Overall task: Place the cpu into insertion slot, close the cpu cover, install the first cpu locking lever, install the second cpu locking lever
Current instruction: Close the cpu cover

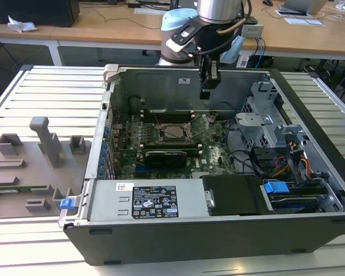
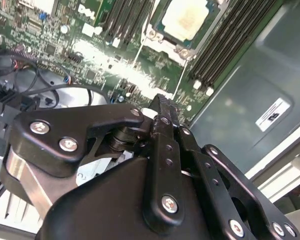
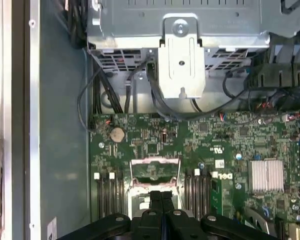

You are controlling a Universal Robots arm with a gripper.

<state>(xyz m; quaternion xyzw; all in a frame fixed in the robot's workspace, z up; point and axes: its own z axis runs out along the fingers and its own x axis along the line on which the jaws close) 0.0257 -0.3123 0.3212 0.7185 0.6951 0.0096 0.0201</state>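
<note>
Exterior view: an open computer case (image 1: 190, 241) lies on a slatted metal bench (image 1: 46, 86), with the green motherboard (image 1: 218, 155) exposed inside. The gripper (image 1: 209, 91) hangs from the arm above the board's far edge, just beyond the insertion slot (image 1: 175, 132) and clear of it. The slot sits mid-board, behind a black expansion card (image 1: 167, 156). A grey fixture plate (image 1: 23, 167) rests on the bench at the exterior view's left, right beside the case.

In the second wrist view the gripper (image 2: 161, 102) has its black fingers (image 2: 165, 130) pressed together with nothing between them. Beyond the tips, the cpu (image 2: 185, 17) lies flat in the socket, pale beige top up, with the silver cpu cover (image 2: 157, 42) framing its edges and memory slots (image 2: 125, 20) alongside. Whether the locking levers are latched cannot be made out.

In the first wrist view the gripper (image 3: 161, 196) points down at the board, the closed fingers (image 3: 155, 200) overlapping the near edge of the insertion slot (image 3: 155, 172). A coin battery (image 3: 117, 133) and a finned heatsink (image 3: 266, 175) sit to either side.
</note>
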